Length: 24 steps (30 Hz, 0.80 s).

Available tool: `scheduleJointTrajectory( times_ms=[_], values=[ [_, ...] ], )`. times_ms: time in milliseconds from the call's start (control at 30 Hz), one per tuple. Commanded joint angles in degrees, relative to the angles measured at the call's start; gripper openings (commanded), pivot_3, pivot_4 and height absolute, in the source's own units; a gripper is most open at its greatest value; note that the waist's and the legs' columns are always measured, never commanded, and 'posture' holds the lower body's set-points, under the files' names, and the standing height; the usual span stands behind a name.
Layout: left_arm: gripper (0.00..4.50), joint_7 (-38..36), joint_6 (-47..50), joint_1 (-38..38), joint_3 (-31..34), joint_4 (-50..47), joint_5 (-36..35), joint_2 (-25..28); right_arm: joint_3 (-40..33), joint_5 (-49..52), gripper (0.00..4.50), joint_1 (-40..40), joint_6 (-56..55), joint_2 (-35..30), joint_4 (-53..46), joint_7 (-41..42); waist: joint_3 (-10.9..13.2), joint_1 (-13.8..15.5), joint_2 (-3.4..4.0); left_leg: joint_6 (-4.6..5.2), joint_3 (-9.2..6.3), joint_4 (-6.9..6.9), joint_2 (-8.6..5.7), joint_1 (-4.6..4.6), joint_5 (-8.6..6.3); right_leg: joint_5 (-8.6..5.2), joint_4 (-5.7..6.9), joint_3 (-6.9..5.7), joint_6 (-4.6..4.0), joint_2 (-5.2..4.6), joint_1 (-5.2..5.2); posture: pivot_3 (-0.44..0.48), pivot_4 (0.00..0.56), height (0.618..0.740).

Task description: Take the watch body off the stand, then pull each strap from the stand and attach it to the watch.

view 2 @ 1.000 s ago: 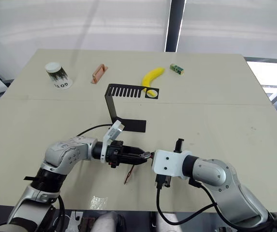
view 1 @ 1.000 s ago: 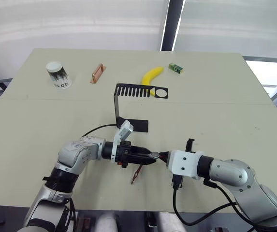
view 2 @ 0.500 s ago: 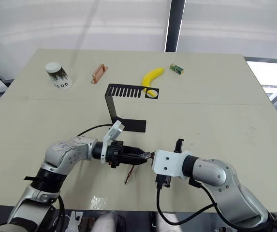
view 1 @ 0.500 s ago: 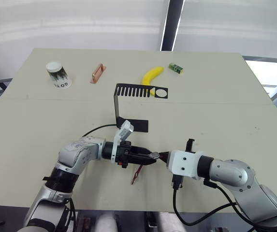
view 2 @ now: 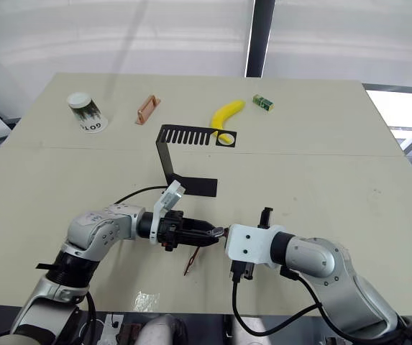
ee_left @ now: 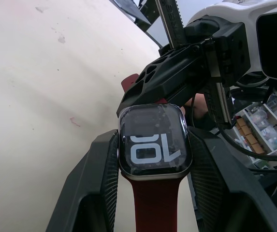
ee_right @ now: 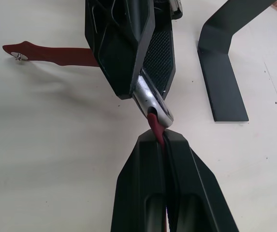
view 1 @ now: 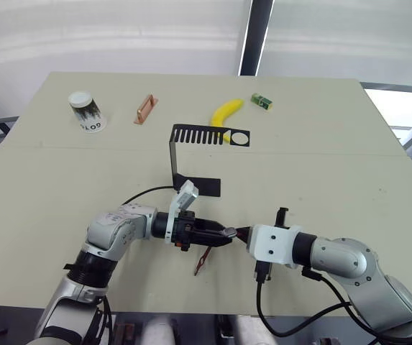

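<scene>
My left gripper (view 1: 220,236) is shut on the watch body (ee_left: 154,142), a dark rounded-square case with a grey rim and a black screen, held just above the table near its front. One maroon strap (view 1: 203,260) hangs from the case, its free end down on the table. My right gripper (ee_right: 163,137) is shut on the other maroon strap (ee_right: 155,123), whose end meets the opposite edge of the watch body. The two grippers face each other, tip to tip. The black stand (view 1: 173,154) stands behind them with nothing on it.
Along the far side of the table are a paper cup (view 1: 85,111), a copper-coloured clip (view 1: 145,109), a banana (view 1: 226,111) behind the stand's top arm, and a small green box (view 1: 262,101). A black cable (view 1: 144,191) loops near the left arm.
</scene>
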Motion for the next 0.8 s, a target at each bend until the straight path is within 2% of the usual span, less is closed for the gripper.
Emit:
scheduleJointTrajectory(
  times_ms=[33,800],
  values=[
    [1.60,-1.13,-0.30,-0.19,-4.59,-4.55,-1.29,-2.78,1.13,1.20,0.00,-0.94,-1.69,1.66,-2.93,-0.12,0.00,0.00,0.00,0.00,0.00,0.00,0.00,0.00,0.00,0.00,0.00,0.00,0.00,0.00,0.00,0.000,0.150,0.729],
    [1.60,-1.21,0.01,-0.63,-4.52,-4.58,-0.72,-3.12,1.51,0.83,0.00,-1.64,-1.58,1.78,-1.75,-0.05,0.00,0.00,0.00,0.00,0.00,-0.01,0.00,0.00,0.00,0.00,-0.01,0.00,0.00,0.00,0.00,0.000,0.150,0.729]
  ],
)
